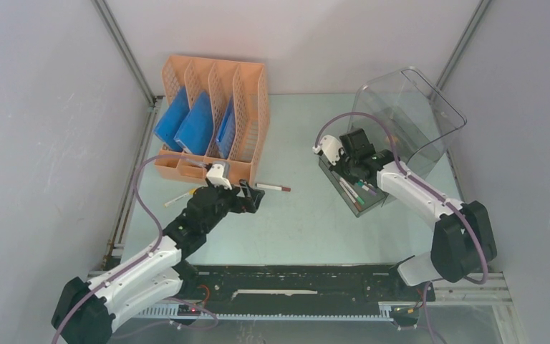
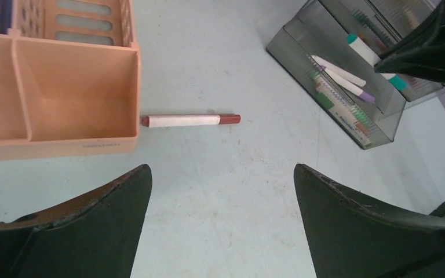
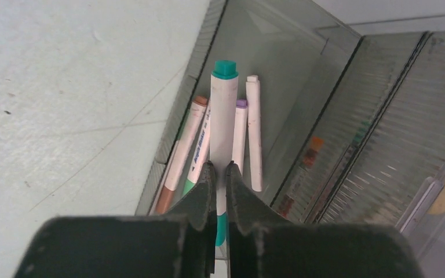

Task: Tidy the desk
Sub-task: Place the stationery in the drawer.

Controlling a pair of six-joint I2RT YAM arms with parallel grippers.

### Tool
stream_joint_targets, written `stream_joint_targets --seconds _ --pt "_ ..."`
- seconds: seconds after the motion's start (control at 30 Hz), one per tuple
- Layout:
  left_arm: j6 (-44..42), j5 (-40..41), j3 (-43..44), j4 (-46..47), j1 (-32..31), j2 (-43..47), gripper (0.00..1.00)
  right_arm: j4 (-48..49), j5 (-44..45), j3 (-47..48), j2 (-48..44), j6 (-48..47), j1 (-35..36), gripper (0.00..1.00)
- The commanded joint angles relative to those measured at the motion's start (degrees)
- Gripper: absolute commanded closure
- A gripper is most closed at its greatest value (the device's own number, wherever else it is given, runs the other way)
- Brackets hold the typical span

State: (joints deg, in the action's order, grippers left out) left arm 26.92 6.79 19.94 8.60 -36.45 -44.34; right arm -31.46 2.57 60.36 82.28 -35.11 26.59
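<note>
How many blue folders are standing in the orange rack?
3. One blue folder in the leftmost slot of the rack, one in the second, one in the third. The fourth slot looks empty, but its walls may hide something.

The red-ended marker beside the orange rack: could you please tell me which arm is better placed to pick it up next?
Left, most likely: the left pincer, open, faces the marker lying just ahead on the desk. The right pincer is shut on a teal-capped pen over the clear drawer.
</note>
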Motion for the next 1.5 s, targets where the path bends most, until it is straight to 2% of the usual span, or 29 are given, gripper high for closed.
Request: stream_joint_targets --seconds 0.0,0.3,0.47,0.6,0.9,1.13,1.47 --pt "-1.53 -4.48 4.33 2.68 0.48 -2.42 0.00 0.91 2.73 -0.07 2.02 1.63 -1.30 0.92" --pt "-8.08 -11.82 10.19 0.29 0.34 -9.11 0.00 -0.02 2.61 -0.12 4.05 1.80 -1.69 0.64" --pt "-12.15 -13.83 14.53 -3.38 -0.04 -14.35 0.00 -0.19 1.80 -0.09 2.95 1.94 -1.72 0.52" --pt "-16.74 -13.28 18.62 -7.46 -1.47 -19.39 0.00 -1.01 -1.07 -0.15 1.22 1.53 -1.64 0.48" --pt "-29.88 -8.18 33.15 -23.19 -4.50 -35.72 0.03 -3.14 -9.64 -0.11 -3.73 0.07 -1.79 0.44" --pt "-38.29 -8.16 44.97 -33.68 -4.51 -47.95 0.18 -3.84 -12.02 -0.14 -5.65 -0.56 -2.82 0.44" --pt "-45.36 -6.92 54.82 -39.81 -4.45 -60.33 0.21 -4.38 -13.29 -0.14 -6.67 -1.10 -3.99 0.44"
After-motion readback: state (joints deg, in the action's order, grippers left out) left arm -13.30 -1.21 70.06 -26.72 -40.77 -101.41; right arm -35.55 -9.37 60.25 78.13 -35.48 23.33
